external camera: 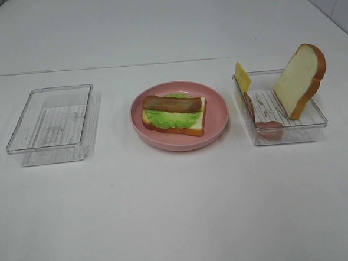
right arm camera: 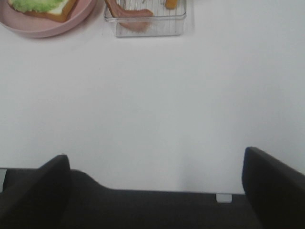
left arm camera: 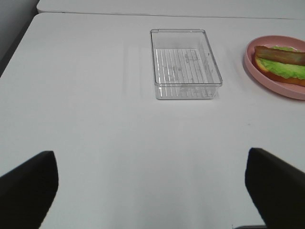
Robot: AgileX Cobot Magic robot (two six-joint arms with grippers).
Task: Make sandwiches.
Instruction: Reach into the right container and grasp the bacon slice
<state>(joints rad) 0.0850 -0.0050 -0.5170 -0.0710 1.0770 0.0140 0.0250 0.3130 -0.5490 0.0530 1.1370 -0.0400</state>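
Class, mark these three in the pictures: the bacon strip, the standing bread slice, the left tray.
bacon strip (external camera: 172, 103), high view, middle of its top.
bread slice (external camera: 298, 78), high view, its white face.
left tray (external camera: 54, 126), high view, bare ribbed floor.

Clear tray (left arm camera: 185, 64) near pink plate (left arm camera: 274, 87) (bacon (left arm camera: 281, 55) atop lettuce (left arm camera: 287, 70)).

We hold our left gripper (left arm camera: 150, 160) wide open, its two dark fingers (left arm camera: 28, 191) spread far apart with nothing gripped between them. Our right gripper (right arm camera: 155, 157) stands equally wide, its fingers (right arm camera: 274, 188) parted and empty, the dark area beyond the table's edge showing between them.
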